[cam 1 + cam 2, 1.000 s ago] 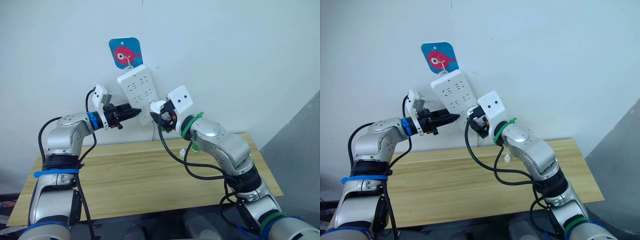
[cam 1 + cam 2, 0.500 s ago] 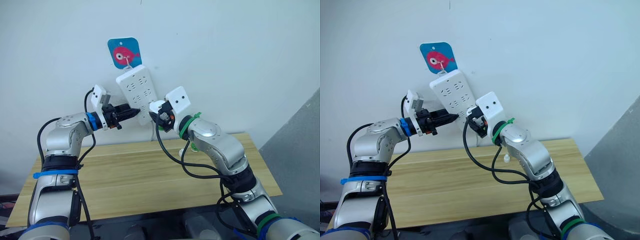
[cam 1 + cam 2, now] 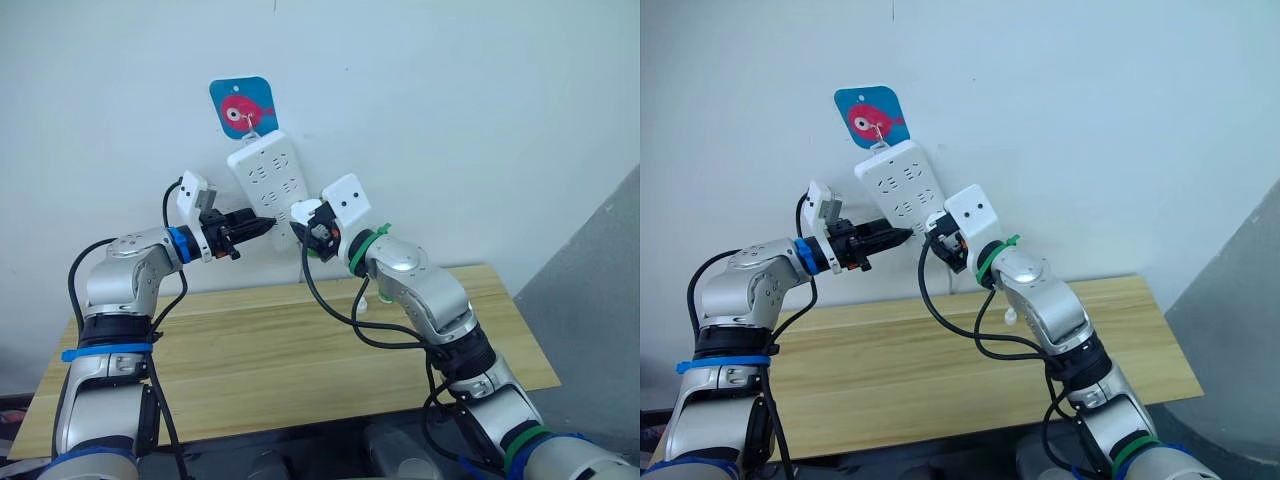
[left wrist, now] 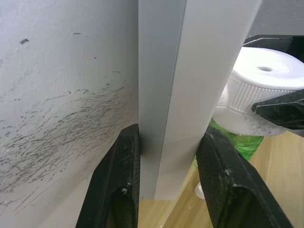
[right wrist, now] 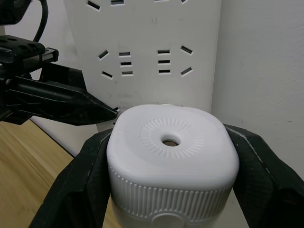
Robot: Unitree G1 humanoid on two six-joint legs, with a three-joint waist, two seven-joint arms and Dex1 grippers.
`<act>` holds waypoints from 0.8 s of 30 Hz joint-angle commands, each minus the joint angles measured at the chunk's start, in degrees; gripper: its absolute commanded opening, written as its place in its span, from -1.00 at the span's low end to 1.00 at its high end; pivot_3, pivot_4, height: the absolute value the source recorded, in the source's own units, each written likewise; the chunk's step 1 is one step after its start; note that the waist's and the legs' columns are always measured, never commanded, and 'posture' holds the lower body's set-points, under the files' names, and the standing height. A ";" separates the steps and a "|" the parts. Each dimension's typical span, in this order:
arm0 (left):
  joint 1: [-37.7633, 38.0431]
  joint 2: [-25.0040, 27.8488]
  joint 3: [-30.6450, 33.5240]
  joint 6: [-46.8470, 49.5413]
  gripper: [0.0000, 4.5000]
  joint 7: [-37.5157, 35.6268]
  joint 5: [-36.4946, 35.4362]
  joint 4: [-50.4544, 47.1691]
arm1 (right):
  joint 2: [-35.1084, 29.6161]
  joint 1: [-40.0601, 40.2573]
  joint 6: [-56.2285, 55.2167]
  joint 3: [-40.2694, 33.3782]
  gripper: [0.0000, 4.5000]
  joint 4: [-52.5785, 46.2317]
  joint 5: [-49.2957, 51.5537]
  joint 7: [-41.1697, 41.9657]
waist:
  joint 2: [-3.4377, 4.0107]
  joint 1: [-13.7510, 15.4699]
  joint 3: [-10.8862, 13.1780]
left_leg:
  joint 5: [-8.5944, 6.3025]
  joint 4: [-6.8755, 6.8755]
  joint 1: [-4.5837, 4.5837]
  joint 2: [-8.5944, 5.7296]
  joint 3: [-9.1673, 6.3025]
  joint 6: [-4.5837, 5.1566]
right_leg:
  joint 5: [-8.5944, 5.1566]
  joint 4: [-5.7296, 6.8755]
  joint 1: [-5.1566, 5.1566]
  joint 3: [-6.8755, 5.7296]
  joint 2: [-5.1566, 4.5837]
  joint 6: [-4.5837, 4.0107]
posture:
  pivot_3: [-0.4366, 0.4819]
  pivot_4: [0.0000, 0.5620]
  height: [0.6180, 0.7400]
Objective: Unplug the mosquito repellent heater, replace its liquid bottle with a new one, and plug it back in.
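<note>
Left claw [image 4: 166,190] pinches the power strip [image 3: 262,185] edge, right claw [image 5: 171,190] clamps the mosquito repellent heater [image 5: 172,159] (green bottle beneath): brace the strip, push the heater straight in.

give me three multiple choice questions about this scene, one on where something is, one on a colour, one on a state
1. Where does the power strip hang?
A. on the wall under a fish sign
B. flat on the table
C. on the floor

2. What colour is the bottle under the mosquito repellent heater?
A. red
B. green
C. black

3. What is the right gripper doing?
A. hanging open over the table
B. shut on the heater
C. gripping a cable

Answers:
1. A, the eye views show the strip on the wall below the blue sign with a pink fish.
2. B, the left wrist view shows green beneath the white cap.
3. B, the right wrist view shows both black fingers against the heater's sides.
</note>
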 commanded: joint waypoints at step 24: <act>0.37 0.38 0.35 -1.00 -0.41 -0.76 -0.96 -4.39 | 3.31 -4.04 -3.09 -4.48 0.68 6.32 -1.11 5.71 | -0.01 -0.42 -0.03 | 0.30 -0.04 0.08 0.02 0.00 0.09 | 0.16 0.13 -0.04 0.04 0.07 0.23 | -0.40 -0.87 0.93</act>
